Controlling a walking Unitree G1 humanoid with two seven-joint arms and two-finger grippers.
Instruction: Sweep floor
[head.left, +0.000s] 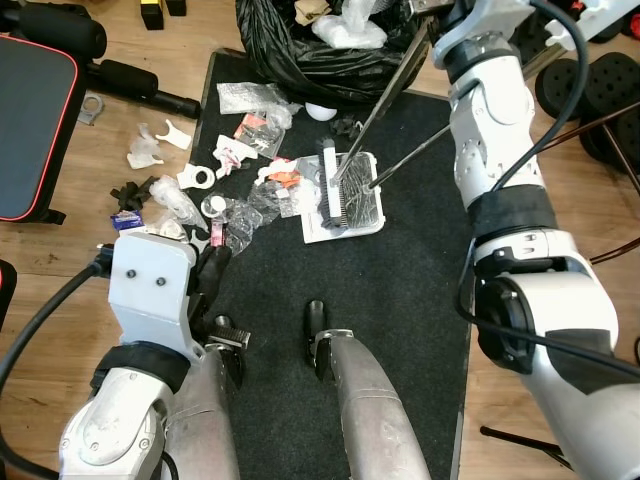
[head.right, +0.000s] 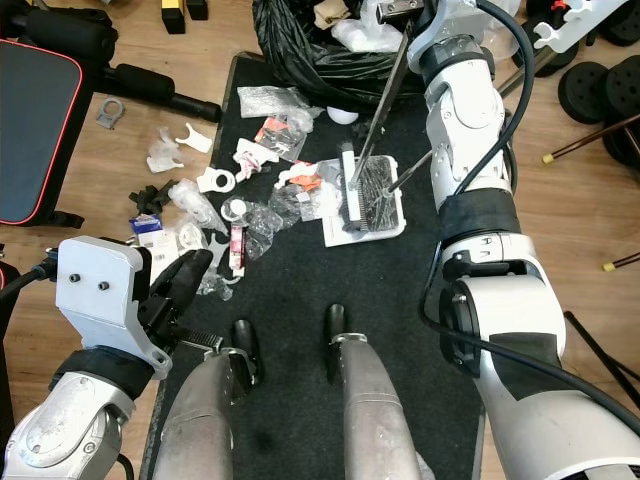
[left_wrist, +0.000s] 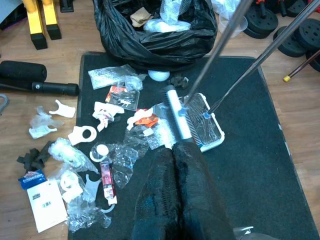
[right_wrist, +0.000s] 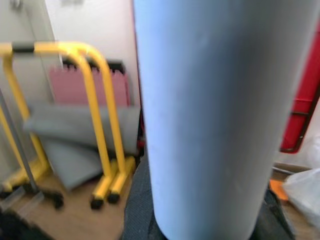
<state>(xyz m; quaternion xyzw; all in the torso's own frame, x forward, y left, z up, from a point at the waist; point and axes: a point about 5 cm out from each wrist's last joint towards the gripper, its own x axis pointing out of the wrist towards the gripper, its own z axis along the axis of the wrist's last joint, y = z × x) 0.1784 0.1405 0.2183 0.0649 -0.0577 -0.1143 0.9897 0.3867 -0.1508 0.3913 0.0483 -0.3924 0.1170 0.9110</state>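
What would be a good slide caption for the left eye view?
Humanoid robot's raised right arm holds a brush over a white dustpan amid plastic litter on a black mat.

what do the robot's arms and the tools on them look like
Both arms are silver-grey metal shells joined by black bands. The right arm has thick black cables looping along it and round black joint caps. The left arm ends in a boxy pale housing with two dark screws and a black cable. The left tool has two long, textured black fingers.
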